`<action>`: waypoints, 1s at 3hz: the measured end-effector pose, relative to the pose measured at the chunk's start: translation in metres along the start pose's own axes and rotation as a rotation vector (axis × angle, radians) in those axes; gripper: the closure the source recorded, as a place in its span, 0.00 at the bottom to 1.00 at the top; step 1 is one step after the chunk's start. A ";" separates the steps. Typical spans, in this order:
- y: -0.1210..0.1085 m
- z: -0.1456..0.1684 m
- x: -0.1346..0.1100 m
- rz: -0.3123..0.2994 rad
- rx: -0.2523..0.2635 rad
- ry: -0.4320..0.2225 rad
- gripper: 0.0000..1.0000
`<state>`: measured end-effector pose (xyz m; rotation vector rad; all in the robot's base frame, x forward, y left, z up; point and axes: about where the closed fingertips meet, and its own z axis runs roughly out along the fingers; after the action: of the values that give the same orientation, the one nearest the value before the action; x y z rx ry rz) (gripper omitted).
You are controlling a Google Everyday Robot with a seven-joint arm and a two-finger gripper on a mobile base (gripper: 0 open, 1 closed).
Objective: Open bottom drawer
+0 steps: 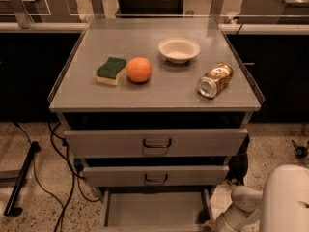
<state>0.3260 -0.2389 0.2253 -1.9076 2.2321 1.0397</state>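
The gripper [213, 223] sits low at the right front corner of the bottom drawer [154, 209], and I cannot tell whether it is open or closed. That drawer stands pulled out beneath the middle drawer [111, 176]. On the cabinet top [159, 94] beyond lie a sponge [111, 70], an orange [139, 69], a bowl [179, 50] and a tipped can [215, 80].

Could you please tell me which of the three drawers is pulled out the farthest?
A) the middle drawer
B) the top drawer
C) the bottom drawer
C: the bottom drawer sticks out farthest, with its bare grey floor in full view, and the robot's hand sits low by its front right corner.
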 end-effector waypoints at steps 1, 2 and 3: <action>0.000 0.000 0.000 0.000 0.000 0.000 0.00; -0.007 -0.012 0.001 -0.035 0.074 -0.022 0.00; -0.020 -0.039 0.004 -0.082 0.175 -0.047 0.18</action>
<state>0.3580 -0.2618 0.2444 -1.8648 2.1220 0.8391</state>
